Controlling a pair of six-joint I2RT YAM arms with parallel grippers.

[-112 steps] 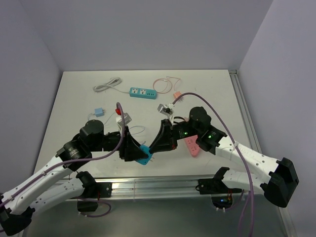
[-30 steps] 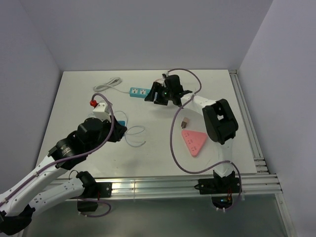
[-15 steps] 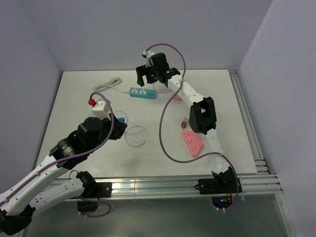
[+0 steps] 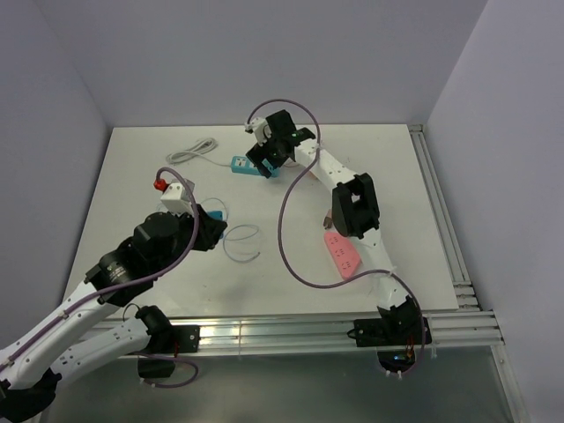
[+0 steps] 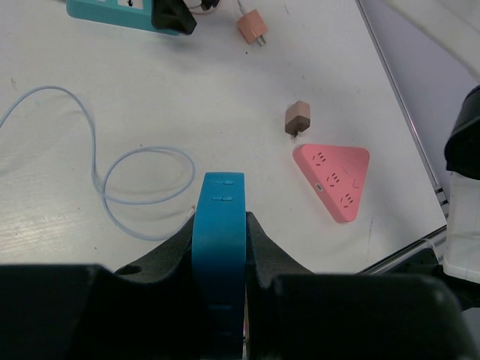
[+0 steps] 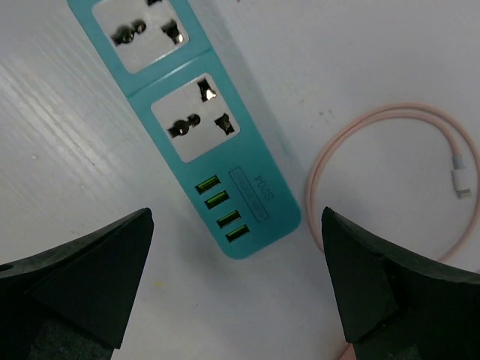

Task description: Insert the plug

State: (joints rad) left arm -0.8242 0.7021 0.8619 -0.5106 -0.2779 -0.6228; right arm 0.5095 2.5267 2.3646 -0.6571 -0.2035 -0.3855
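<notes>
My left gripper [image 5: 220, 225] is shut on a blue plug [image 5: 219, 196], held above the table's near left part; a pale blue cable [image 5: 112, 172] loops on the surface. From above, the left gripper [image 4: 211, 231] sits at left centre. The teal power strip [image 6: 202, 142] lies at the far middle, with two sockets and several green USB ports facing up. My right gripper [image 6: 236, 247] hovers open just over the strip's USB end, one finger on each side and touching nothing. In the top view the right gripper [image 4: 269, 157] covers the right end of the strip [image 4: 238, 164].
A pink triangular power strip [image 4: 342, 254] lies right of centre, with a small brown adapter [image 4: 328, 217] just beyond it. A pink plug [image 5: 252, 27] and its thin pink cable [image 6: 375, 172] lie right of the teal strip. The strip's grey cord [image 4: 192, 152] trails to the far left.
The right arm has swung out from the table's middle to the far teal strip and come down over its right end with the jaws opened wide. The left arm has moved to the left with the blue plug.
</notes>
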